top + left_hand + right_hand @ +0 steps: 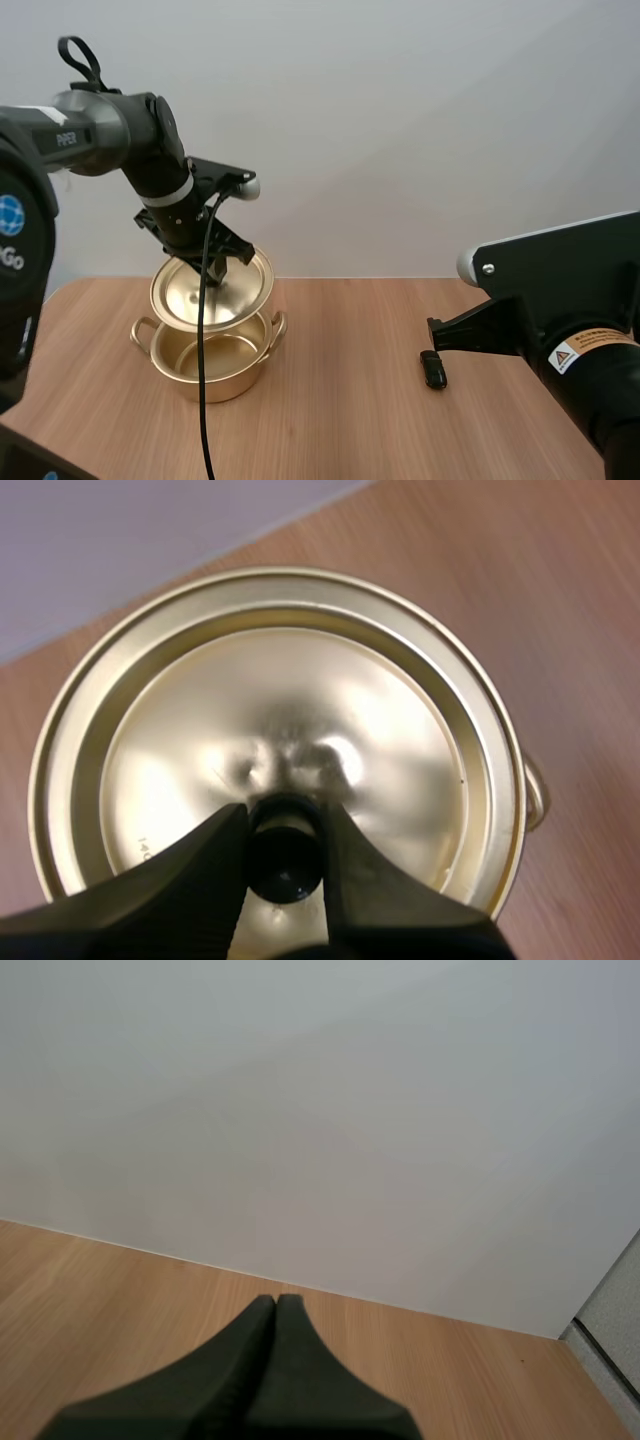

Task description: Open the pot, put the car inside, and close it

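My left gripper (212,264) is shut on the black knob (285,858) of the golden lid (228,292), which hangs tilted just above the open golden pot (215,368). In the left wrist view my left gripper (285,818) pinches the knob from both sides over the lid (300,695), and a pot handle (535,792) peeks out beside the lid's rim. A small black object (432,369), which may be the car, lies on the table right of centre. My right gripper (433,330) hovers high above the table, and its fingers (276,1305) lie together as one wedge.
The wooden table (340,400) has free room between the pot and the small black object. A plain wall stands behind the table's far edge (300,1288).
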Robot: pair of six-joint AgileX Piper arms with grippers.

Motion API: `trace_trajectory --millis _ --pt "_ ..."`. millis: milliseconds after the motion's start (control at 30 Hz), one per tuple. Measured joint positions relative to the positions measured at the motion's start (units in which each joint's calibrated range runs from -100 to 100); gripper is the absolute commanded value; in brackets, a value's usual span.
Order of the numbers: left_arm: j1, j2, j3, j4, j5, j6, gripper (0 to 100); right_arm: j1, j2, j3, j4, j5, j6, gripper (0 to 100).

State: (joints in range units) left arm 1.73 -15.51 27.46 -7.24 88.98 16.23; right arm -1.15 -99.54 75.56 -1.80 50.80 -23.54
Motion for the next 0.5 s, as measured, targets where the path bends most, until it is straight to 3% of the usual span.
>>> trace_trajectory --millis 500 --pt "0.24 -27.7 -3.4 -12.5 -36.9 -1.2 0 0.0 1.9 1.1 -0.1 1.2 -0.4 0"
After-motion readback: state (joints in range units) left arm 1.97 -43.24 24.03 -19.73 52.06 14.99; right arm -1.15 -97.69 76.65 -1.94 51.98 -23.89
